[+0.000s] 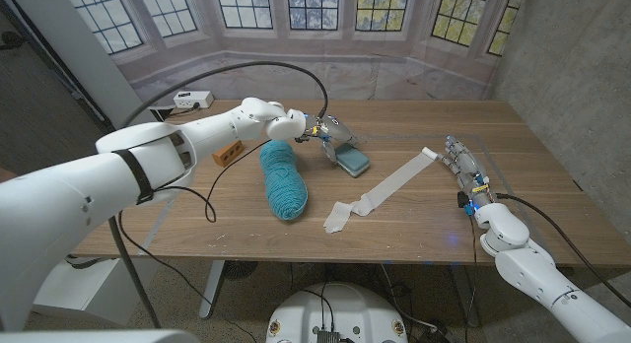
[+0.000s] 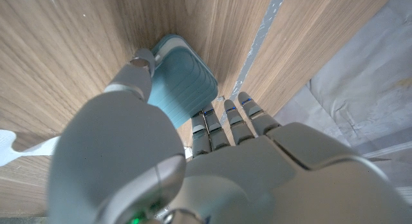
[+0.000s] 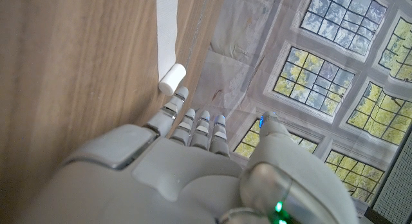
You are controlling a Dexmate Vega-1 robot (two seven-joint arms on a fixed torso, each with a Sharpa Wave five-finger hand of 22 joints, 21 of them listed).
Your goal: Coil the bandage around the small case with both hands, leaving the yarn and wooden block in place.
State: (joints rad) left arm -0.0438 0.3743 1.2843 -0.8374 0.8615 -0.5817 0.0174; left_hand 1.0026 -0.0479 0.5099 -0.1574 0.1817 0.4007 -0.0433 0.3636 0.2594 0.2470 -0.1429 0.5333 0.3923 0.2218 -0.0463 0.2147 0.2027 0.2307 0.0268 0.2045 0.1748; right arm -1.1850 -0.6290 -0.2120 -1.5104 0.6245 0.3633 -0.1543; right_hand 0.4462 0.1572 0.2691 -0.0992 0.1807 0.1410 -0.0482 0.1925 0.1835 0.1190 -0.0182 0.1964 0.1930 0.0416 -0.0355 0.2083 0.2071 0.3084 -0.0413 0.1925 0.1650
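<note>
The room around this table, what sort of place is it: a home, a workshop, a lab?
Probably a lab or test room dressed to look homely. The bay of paned windows looks like a printed backdrop, with a bare concrete wall beside it, and a power strip with cables lies on the wooden table.

Soft even daylight, faint shadows, sharp focus

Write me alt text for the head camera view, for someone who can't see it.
The left hand reaches over a small teal case mid-table, while the right hand waits by the rolled end of a white bandage that lies unrolled across the wooden table. Teal yarn and a wooden block lie left of the case.
</note>
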